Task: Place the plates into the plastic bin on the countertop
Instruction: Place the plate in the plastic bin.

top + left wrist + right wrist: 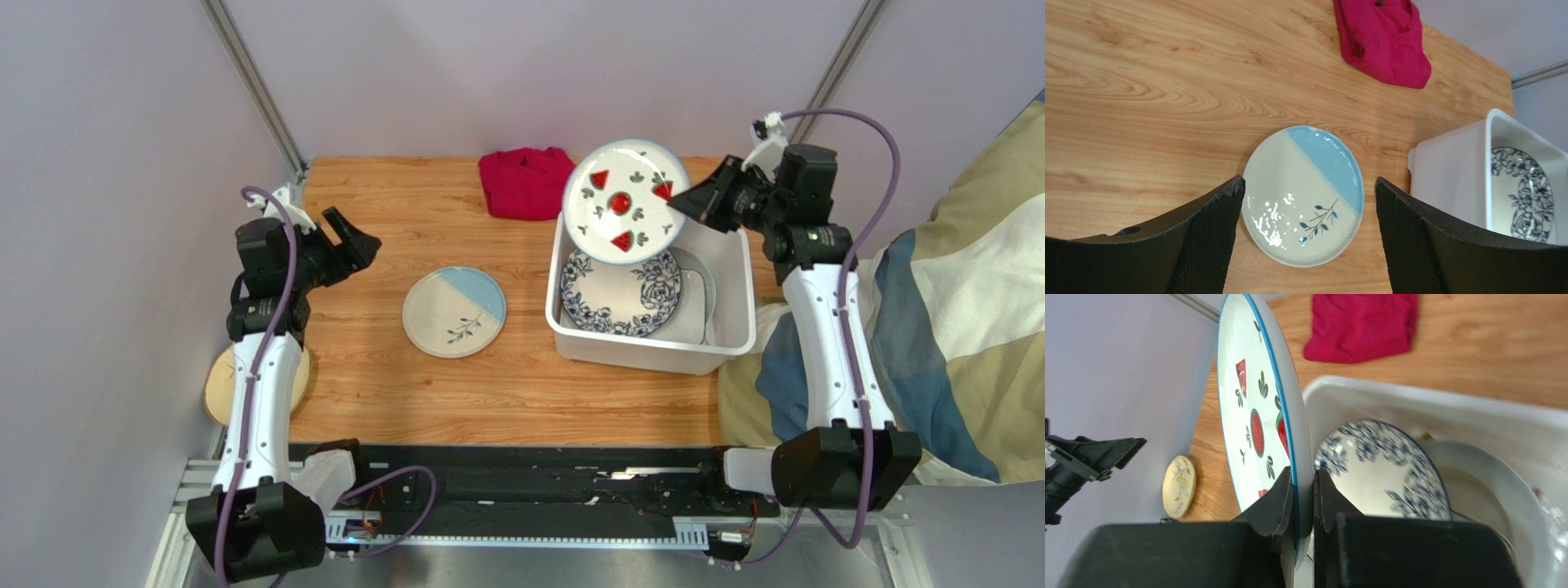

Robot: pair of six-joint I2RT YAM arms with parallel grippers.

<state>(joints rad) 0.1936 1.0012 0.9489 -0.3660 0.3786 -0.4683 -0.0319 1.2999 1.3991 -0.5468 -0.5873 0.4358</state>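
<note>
The right gripper (1303,478) is clamped on the rim of the round white watermelon-print plate with a blue edge (626,202), holding it tilted in the air over the far left part of the white rectangular plastic bin (638,355). The right wrist view sees that plate nearly edge-on, with both fingers pressed against it. From above, the plate hides the bin's far left corner.

Inside the bin, the blue floral round plate (620,300) leans on plain white dishes (702,294). How many there are cannot be told, as most of them is covered. The left wrist view cuts off all but one end of the bin.

The left gripper (356,243) hangs empty with its jaws wide apart above the light-brown wood-grain countertop (368,392). It is near the round cream-and-blue plate with a leaf sprig (1303,196), which lies flat to the left of the bin. A folded red cloth (528,181) sits at the far edge.

A small yellowish round dish (1179,485) shows by the table's left edge, half hidden under the left arm from above. It may lie off the countertop.
</note>
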